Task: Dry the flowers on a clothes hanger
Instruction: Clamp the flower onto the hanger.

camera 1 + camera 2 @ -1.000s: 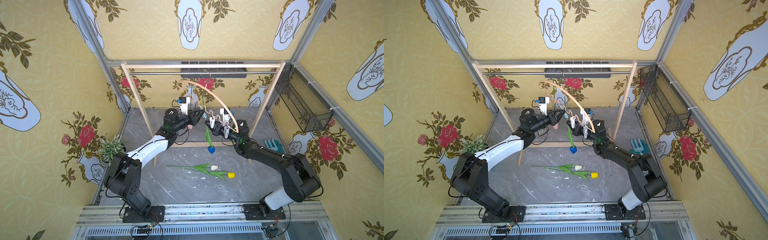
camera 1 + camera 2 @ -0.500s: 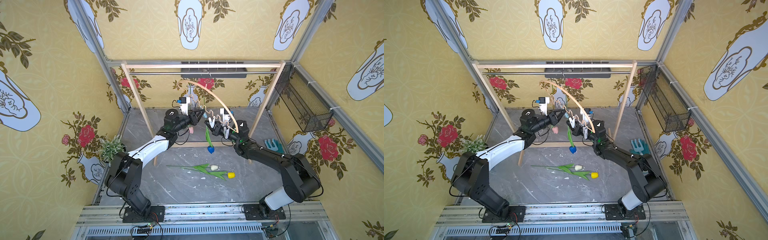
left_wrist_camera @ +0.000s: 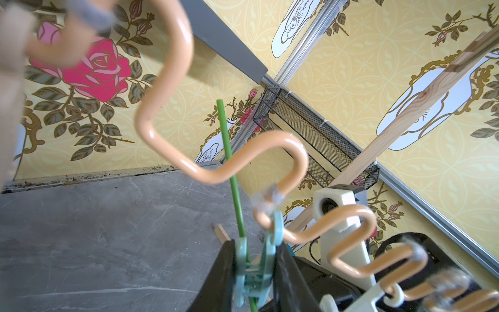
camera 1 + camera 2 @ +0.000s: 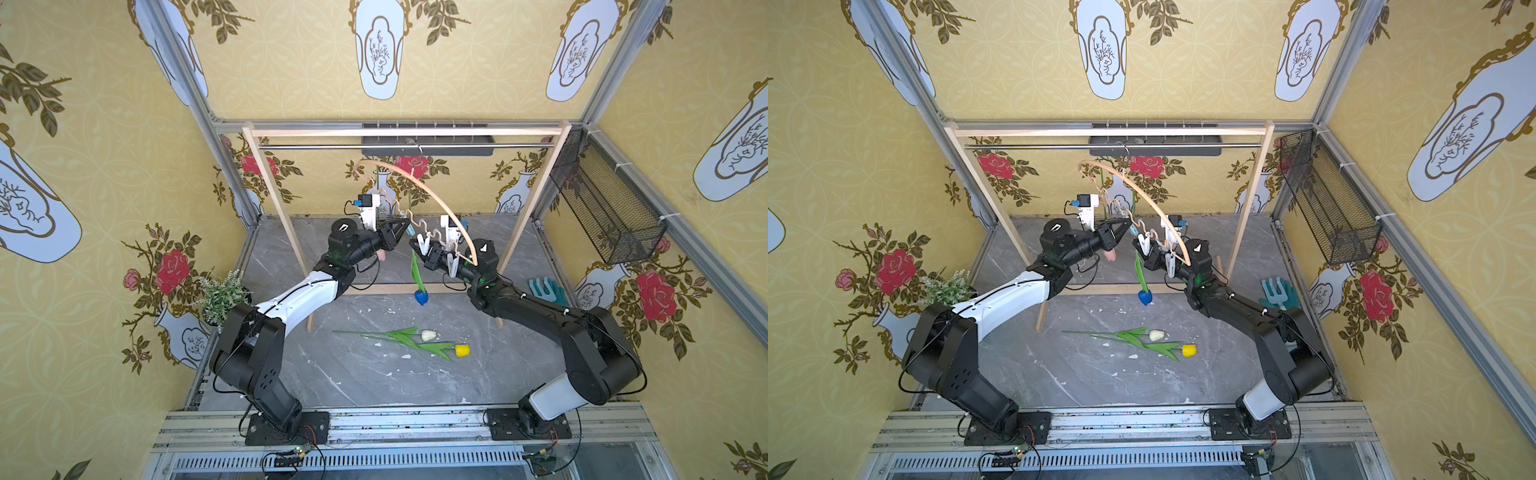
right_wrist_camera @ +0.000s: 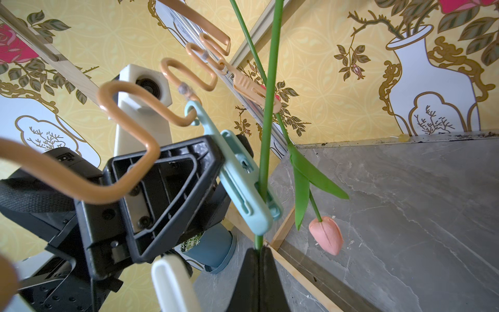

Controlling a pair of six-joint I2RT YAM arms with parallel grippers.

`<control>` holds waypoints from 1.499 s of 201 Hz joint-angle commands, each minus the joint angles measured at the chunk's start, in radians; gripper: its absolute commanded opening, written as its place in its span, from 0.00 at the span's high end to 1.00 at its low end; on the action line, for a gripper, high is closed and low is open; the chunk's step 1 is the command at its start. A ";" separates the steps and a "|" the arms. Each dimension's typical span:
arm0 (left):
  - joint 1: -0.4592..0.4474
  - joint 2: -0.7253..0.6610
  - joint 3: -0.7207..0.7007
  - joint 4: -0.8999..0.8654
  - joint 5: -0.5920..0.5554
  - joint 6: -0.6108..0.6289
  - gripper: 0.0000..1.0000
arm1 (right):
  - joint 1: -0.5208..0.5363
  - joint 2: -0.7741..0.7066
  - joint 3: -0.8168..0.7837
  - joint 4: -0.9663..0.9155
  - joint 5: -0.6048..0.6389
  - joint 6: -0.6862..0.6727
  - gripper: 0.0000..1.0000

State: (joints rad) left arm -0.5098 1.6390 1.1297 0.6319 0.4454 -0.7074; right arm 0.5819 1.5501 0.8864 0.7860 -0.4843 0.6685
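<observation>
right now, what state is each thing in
left fingers: shut on teal peg
right fingers: shut on blue tulip stem
teal peg: squeezed, stem in its mouth
blue tulip: hanging head down
pink tulip: pegged, hanging head down
white tulip: lying on table
yellow tulip: lying on table
clothes hanger: hooked on rail, tilted

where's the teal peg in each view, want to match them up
In a top view: teal peg at the centre, at the left gripper's tip.
In a top view: the same central spot.
Left wrist: close up, between the two black fingers.
Right wrist: slanting beside the blue tulip's green stem.
Shared landmark: the clothes hanger's wavy bar, which the peg hangs from.
</observation>
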 commanded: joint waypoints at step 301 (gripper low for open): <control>0.017 -0.166 -0.218 -0.142 -0.036 0.017 0.43 | -0.103 -0.101 -0.173 0.022 0.026 0.060 0.70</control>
State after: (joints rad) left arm -0.4969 1.5066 0.9497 0.5289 0.4438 -0.7147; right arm 0.5148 1.4891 0.7723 0.8276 -0.4824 0.7147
